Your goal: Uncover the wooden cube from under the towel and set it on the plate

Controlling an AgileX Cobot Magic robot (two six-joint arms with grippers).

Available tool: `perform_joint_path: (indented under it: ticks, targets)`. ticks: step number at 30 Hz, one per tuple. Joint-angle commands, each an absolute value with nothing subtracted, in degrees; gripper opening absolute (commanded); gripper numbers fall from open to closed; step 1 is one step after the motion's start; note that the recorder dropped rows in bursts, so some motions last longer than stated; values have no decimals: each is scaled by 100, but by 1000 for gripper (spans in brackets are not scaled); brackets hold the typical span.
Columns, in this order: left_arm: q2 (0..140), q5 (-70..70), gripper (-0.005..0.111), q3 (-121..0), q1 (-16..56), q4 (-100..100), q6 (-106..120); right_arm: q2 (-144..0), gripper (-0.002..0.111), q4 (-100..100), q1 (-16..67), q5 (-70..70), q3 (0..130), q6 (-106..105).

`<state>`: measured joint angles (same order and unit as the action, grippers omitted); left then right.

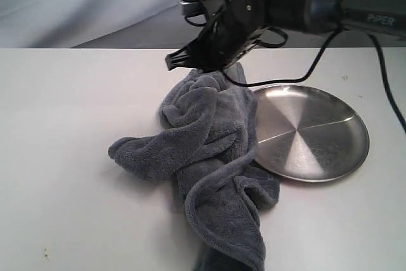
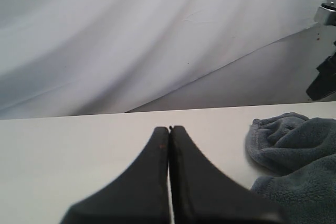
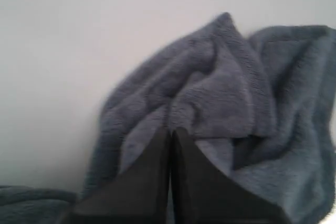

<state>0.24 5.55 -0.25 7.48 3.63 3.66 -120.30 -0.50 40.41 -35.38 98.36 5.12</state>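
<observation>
Hovering over the bunched towel is the right end effector - jaws pressed together, nothing between. Left end effector likewise closed above the desk. Towel edge overlaps the plate rim.

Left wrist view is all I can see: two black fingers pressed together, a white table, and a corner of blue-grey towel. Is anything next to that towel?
Observer: Yes. The exterior view shows a shiny steel plate lying right beside the towel, with nothing on it.
Operator: And the wooden cube they mentioned?
Observer: No view shows it. The towel lies bunched in a heap, which could be hiding it.
Operator: Where is the other arm?
Observer: The right gripper hangs over the towel's far end with its jaws shut. It pinches no fleece.
</observation>
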Motion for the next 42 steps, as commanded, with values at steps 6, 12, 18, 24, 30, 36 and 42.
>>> perform_joint_path:
  ticks: [6, 12, 18, 24, 30, 36, 42]
  targets:
    - [0, 494, 0, 0, 736, 377, 354, -12042, 0, -172, 5297, -3844, 9752, 390]
    - [0, 494, 0, 0, 736, 377, 354, -12027, 0, -172, 6051, -3725, 9182, 389]
    - [0, 494, 0, 0, 736, 377, 354, -11594, 0, -680, 6411, -2772, 8000, 458]
    - [0, 494, 0, 0, 736, 377, 354, -10501, 0, -1093, 6334, -1716, 6320, 499]
    - [0, 494, 0, 0, 736, 377, 354, -9265, 0, -1165, 5522, -1352, 4763, 499]
    - [0, 494, 0, 0, 736, 377, 354, -8847, 0, -807, 3923, -1352, 4348, 499]
    - [0, 494, 0, 0, 736, 377, 354, -9155, 0, -384, 2675, -1276, 4947, 499]
